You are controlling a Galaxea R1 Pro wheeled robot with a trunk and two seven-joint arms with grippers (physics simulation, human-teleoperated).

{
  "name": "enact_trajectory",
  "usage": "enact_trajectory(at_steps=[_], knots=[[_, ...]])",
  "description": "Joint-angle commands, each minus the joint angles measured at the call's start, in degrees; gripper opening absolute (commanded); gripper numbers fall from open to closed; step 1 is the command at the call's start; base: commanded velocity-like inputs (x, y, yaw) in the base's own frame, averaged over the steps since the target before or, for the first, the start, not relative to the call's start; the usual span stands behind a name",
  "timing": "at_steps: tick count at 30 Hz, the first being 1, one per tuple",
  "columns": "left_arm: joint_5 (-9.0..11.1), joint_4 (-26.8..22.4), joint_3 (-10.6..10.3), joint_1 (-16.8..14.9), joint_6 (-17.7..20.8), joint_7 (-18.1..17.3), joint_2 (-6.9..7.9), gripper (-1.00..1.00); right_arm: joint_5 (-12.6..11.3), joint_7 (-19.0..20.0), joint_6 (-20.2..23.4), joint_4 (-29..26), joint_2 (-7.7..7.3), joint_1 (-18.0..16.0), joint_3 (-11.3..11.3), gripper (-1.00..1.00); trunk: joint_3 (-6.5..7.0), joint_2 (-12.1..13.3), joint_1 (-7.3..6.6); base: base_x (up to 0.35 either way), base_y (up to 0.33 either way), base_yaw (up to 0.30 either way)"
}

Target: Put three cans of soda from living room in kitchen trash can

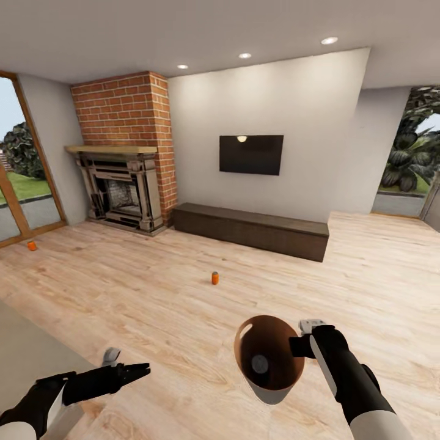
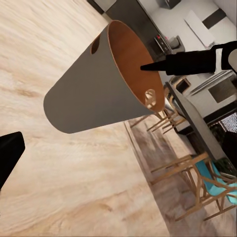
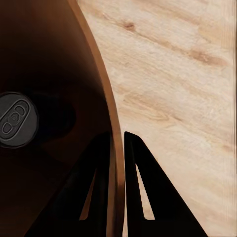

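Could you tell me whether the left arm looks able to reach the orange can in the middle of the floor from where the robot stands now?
Probably not yet. The orange can stands well ahead of the left gripper, with only bare wood floor between them. Nothing blocks the way, but the robot would likely need to roll closer first.

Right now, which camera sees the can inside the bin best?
The right wrist view: the soda can lies big at the trash can's bottom. The head view shows it small; the left wrist view shows the bin's side.

Both arms are glossy black with white lower segments. Each tool (image 1: 131, 371) (image 1: 300, 346) has 2 slim, tapered black fingers (image 3: 143, 197).
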Motion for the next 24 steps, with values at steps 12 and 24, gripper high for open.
enact_trajectory(at_steps=[12, 24], knots=[[0.0, -0.01, 0.0, 0.0, 0.0, 0.0, 0.0, 1.0, -1.36, 0.39, -0.02, -0.02, 0.06, -0.02, 0.0, -1.0, 0.02, 0.0, 0.0, 0.344, 0.0, -0.073], [0.0, -0.02, 0.0, 0.0, 0.01, 0.0, 0.0, 1.0, -1.36, 0.39, -0.02, -0.02, 0.1, -0.02, 0.07, -1.0, 0.02, 0.0, 0.0, 0.344, 0.0, -0.001]])
